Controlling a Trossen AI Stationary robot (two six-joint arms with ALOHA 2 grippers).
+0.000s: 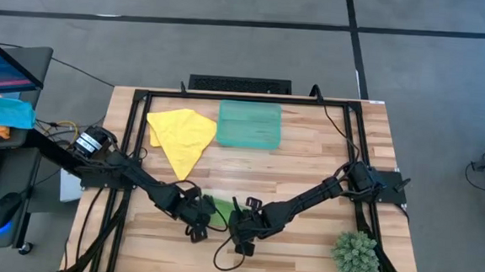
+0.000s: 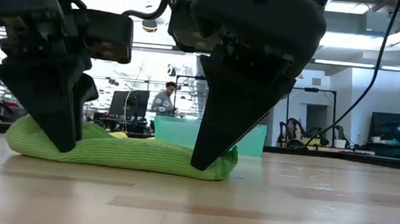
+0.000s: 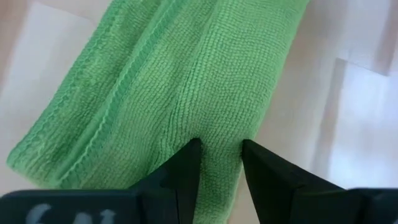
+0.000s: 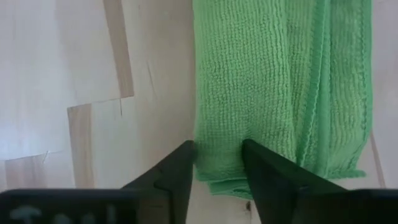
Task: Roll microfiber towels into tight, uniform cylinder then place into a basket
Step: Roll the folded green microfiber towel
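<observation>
Green towel (image 2: 123,152): folded, lying on table (image 1: 308,169) near front edge. Left gripper (image 3: 221,163) pinching one end; right gripper (image 4: 217,165) fingers astride other end, grip uncertain. Yellow towel (image 1: 182,135) crumpled beside basket (image 1: 249,124), far side.

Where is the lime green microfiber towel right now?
In the high view, the lime green microfiber towel lies folded near the table's front edge at centre, between the left gripper and right gripper, with fingers of both at its ends.
</observation>
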